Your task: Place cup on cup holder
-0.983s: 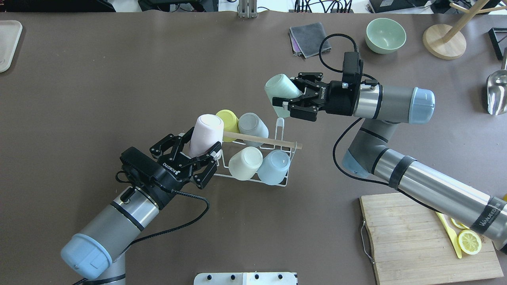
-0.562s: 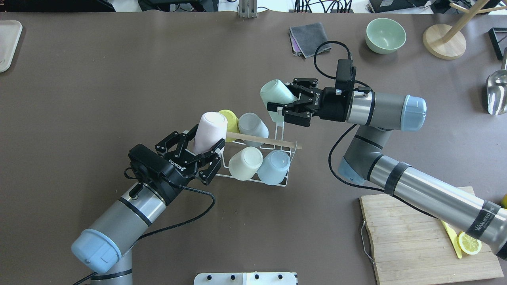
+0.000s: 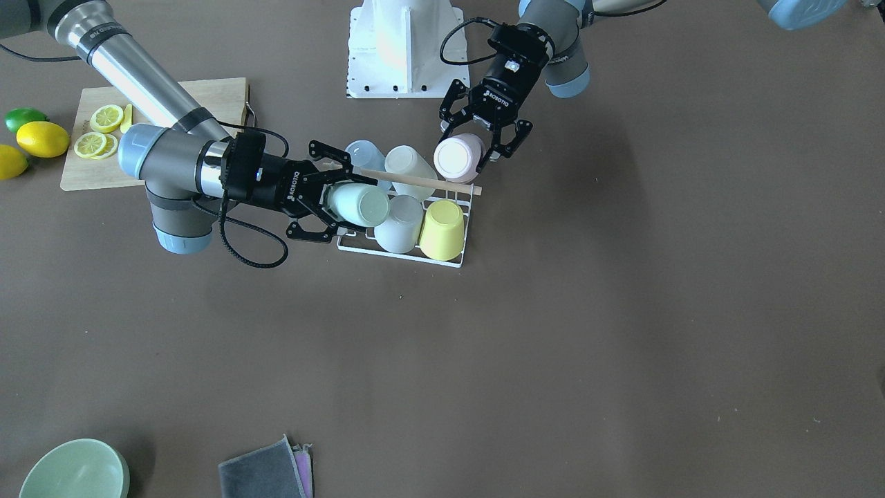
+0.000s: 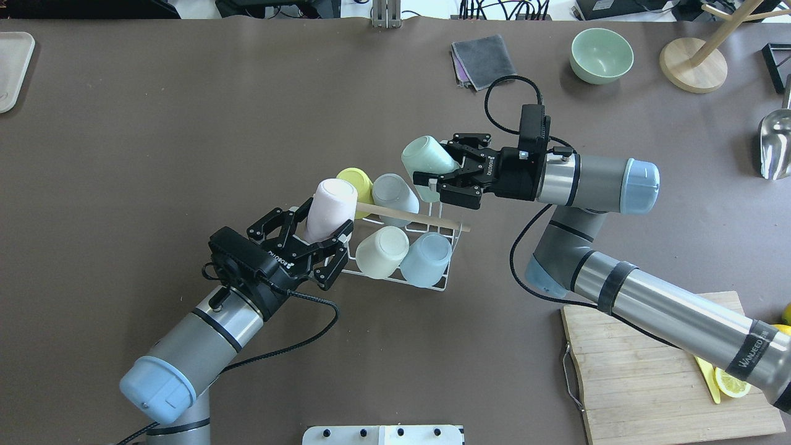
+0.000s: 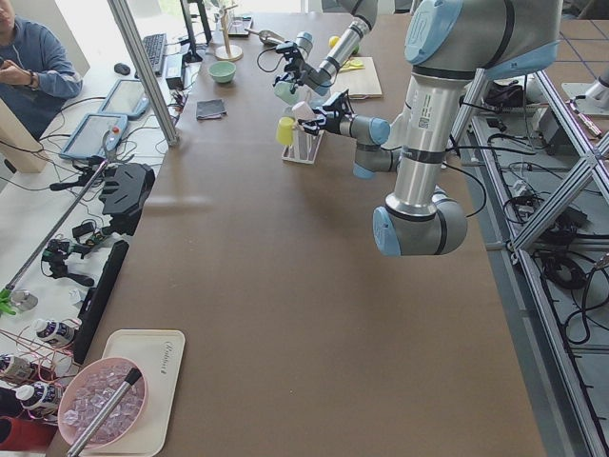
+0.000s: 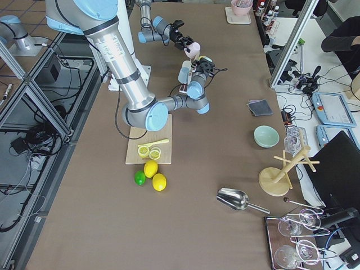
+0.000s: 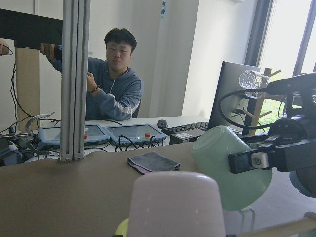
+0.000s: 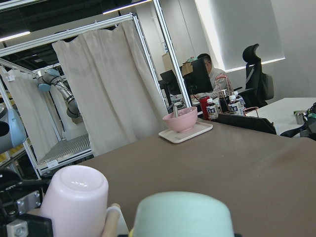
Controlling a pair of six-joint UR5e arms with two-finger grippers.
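The white wire cup holder (image 4: 395, 280) with its wooden rod handle (image 4: 426, 219) stands mid-table and carries a yellow (image 4: 355, 182), a grey (image 4: 392, 193), a cream (image 4: 378, 250) and a light blue cup (image 4: 427, 256), all upside down. My left gripper (image 4: 321, 235) is shut on a pink cup (image 4: 330, 207), tilted bottom-up over the holder's near left corner. My right gripper (image 4: 435, 179) is shut on a mint green cup (image 4: 423, 157), held bottom-up above the holder's far right corner. Both held cups show in the front view, pink (image 3: 458, 158) and mint (image 3: 359, 205).
A bamboo cutting board (image 4: 649, 371) with lemon slices lies at the near right. A green bowl (image 4: 601, 54), a grey cloth (image 4: 482, 60), a wooden stand (image 4: 692, 62) and a metal scoop (image 4: 775, 145) sit along the far right. A tray (image 4: 12, 68) lies at the far left.
My left gripper has kept the pink cup at about the same place over the holder. My right gripper has carried the mint cup left and nearer, over the holder's far corner.
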